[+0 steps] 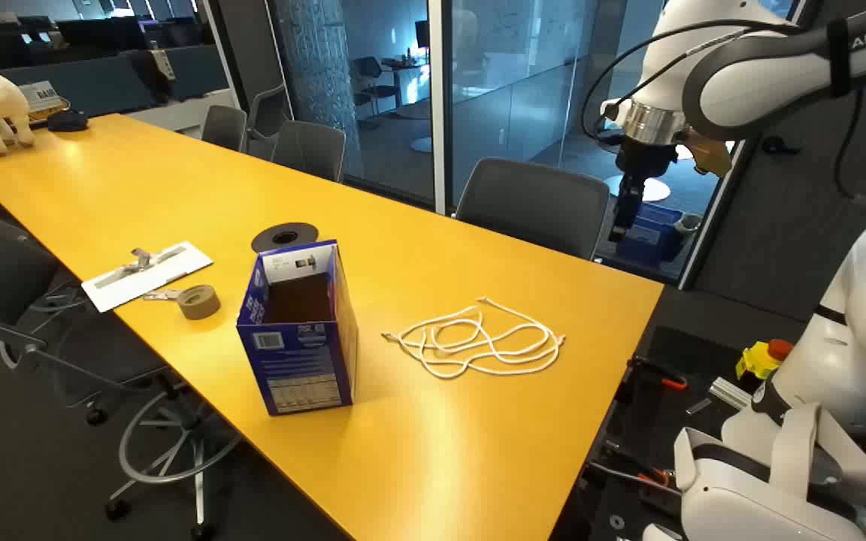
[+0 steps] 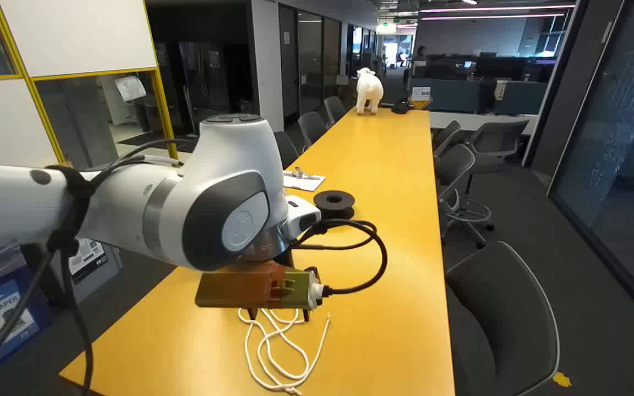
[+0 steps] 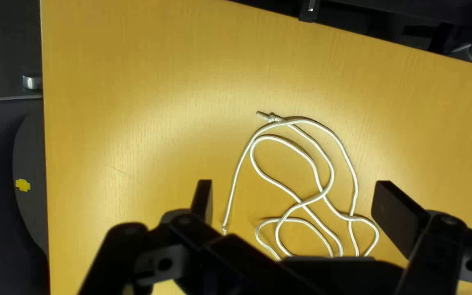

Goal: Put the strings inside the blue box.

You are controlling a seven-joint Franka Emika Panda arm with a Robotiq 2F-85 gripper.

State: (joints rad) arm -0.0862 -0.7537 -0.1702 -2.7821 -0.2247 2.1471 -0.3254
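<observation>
You're likely pre-grasp: black two-fingered gripper (image 3: 296, 201) spread wide, empty. Looped white cord strings (image 3: 302, 203), lower right, wrist view; tall dark-blue cardboard box (image 1: 298, 361), centre-left in an exterior view. Next: descend, pinch.

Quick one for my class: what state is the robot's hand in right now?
Hand: open, holding nothing; the strings lie on the table.

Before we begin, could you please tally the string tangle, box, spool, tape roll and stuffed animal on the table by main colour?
White: 2 (string tangle, stuffed animal)
Blue: 1 (box)
Black: 1 (spool)
Brown: 1 (tape roll)
Total: 5
</observation>
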